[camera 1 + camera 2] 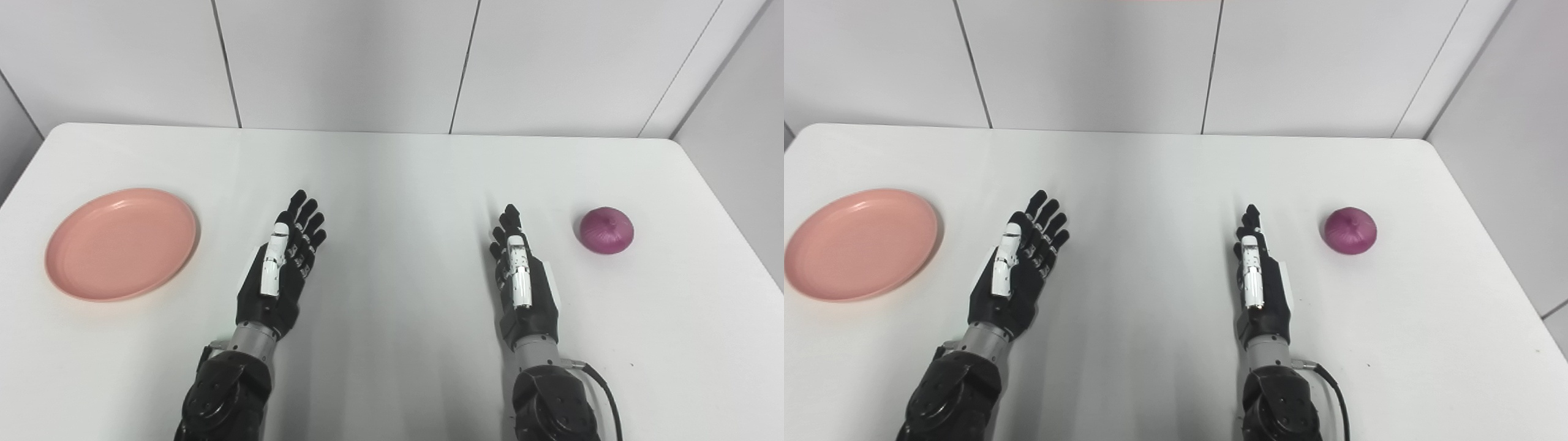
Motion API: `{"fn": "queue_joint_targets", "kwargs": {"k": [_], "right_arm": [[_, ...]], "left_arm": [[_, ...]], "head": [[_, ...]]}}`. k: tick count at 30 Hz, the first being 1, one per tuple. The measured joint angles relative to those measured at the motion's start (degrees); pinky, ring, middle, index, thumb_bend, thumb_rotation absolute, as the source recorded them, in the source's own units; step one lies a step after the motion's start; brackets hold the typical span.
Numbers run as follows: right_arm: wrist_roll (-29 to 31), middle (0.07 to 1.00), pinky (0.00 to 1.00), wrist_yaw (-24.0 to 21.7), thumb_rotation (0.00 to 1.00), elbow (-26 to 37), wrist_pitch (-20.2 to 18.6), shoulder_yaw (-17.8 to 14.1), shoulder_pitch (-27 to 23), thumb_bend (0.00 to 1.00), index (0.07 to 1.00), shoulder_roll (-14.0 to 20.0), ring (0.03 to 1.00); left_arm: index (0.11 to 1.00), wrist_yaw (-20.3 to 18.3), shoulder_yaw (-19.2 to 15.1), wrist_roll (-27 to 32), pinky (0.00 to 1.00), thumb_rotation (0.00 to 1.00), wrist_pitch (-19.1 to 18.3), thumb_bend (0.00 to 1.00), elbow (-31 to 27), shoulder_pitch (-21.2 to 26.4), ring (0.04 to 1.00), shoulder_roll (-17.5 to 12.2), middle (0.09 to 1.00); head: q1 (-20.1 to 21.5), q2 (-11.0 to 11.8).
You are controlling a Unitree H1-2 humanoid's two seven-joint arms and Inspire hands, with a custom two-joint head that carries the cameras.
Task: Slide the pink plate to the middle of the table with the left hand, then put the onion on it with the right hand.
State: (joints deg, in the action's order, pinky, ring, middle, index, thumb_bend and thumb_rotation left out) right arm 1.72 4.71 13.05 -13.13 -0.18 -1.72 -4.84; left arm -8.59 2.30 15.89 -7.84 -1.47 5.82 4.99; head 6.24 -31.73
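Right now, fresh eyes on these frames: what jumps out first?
The pink plate sits empty at the table's far left, and the purple onion sits alone far right. Between them on the white table, the black left hand and right hand lie open with fingers extended, touching neither.

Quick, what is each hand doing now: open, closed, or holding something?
Left hand: open, holding nothing, apart from the pink plate.
Right hand: open, holding nothing, apart from the onion.

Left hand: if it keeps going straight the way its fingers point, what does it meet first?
Nothing, as far as I can judge: the left hand points up-table and slightly right, over bare table. The pink plate lies off to its left, outside that line.
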Motion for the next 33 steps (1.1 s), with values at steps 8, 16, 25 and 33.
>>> {"fn": "queue_joint_targets", "kwargs": {"k": [8,16,25,33], "right_arm": [[0.10,1.000,1.00,-0.01,1.00,0.00,0.00,-0.02,0.00,0.30,1.000,0.00,1.000],[0.08,1.000,1.00,0.00,1.00,0.00,0.00,-0.01,0.00,0.30,1.000,0.00,1.000],[0.06,1.000,1.00,-0.01,1.00,0.00,0.00,0.02,0.00,0.31,1.000,0.00,1.000],[0.11,1.000,1.00,-0.01,1.00,0.03,-0.01,0.01,0.00,0.27,1.000,0.01,1.000]], "left_arm": [[0.990,0.02,0.05,-0.43,1.00,1.00,0.00,0.44,-0.01,0.00,0.995,0.02,1.000],[0.995,0.01,0.12,-1.06,1.00,1.00,0.00,0.44,-0.01,0.03,0.998,0.01,1.000],[1.000,-0.13,0.07,-0.97,1.00,1.00,0.00,0.43,-0.02,0.03,1.000,0.01,1.000],[1.000,-0.12,0.10,-1.04,1.00,1.00,-0.09,0.43,-0.11,0.03,1.000,0.00,1.000]], "head": [[0.00,-0.18],[-0.18,-0.09],[-0.09,-0.26],[-0.09,-0.44]]}}
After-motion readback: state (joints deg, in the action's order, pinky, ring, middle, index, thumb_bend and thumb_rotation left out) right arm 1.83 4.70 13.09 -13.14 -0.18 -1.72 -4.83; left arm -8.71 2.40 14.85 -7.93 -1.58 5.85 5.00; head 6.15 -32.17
